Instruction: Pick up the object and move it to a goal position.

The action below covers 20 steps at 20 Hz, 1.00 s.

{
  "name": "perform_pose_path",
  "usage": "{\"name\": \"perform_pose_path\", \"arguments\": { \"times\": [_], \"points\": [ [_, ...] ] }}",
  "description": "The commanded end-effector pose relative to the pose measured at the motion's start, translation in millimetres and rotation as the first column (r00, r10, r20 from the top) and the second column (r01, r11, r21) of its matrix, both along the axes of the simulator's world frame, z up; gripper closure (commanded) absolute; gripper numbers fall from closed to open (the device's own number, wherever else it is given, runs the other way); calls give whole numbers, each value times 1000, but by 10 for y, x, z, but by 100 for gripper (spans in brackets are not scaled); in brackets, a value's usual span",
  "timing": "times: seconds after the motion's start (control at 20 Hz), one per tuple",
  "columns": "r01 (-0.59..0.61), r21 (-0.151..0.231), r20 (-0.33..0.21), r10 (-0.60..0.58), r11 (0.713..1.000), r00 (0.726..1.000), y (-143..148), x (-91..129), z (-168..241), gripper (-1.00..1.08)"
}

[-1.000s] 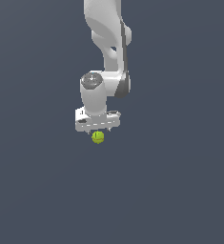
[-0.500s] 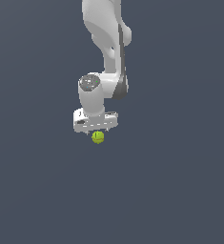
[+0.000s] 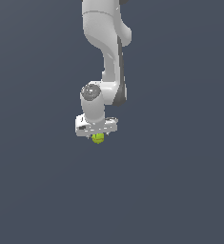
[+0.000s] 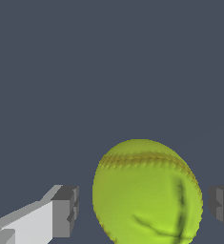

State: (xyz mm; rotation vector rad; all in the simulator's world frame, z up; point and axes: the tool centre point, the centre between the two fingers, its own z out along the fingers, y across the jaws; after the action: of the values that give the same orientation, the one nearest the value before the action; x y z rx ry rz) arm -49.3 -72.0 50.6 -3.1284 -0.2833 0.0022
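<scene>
The object, a small yellow-green ball (image 3: pixel 98 139) with a darker seam, sits on the grey floor directly under the white gripper (image 3: pixel 97 135), which partly covers its upper side. In the wrist view the ball (image 4: pixel 147 190) fills the space between the two grey fingertips (image 4: pixel 66 212), with a thin gap showing on each side. The gripper (image 4: pixel 144 210) is open and straddles the ball without pressing on it.
The white arm (image 3: pixel 106 43) rises straight up from the gripper to the upper edge of the exterior view. Plain dark grey floor (image 3: pixel 180 181) surrounds the ball on every side.
The gripper has come down over the ball, which now shows only partly beneath the hand. The ball has stayed in place.
</scene>
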Motion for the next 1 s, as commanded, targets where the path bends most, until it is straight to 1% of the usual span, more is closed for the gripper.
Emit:
{"name": "perform_pose_path", "arguments": {
  "times": [0.0, 0.15, 0.2, 0.95],
  "points": [
    [0, 0, 1, 0, 1000, 1000, -3, 5, -69, -92],
    [0, 0, 1, 0, 1000, 1000, -5, 10, -93, -92],
    [0, 0, 1, 0, 1000, 1000, -5, 10, -93, 108],
    [0, 0, 2, 0, 1000, 1000, 22, -6, -32, 108]
  ]
}}
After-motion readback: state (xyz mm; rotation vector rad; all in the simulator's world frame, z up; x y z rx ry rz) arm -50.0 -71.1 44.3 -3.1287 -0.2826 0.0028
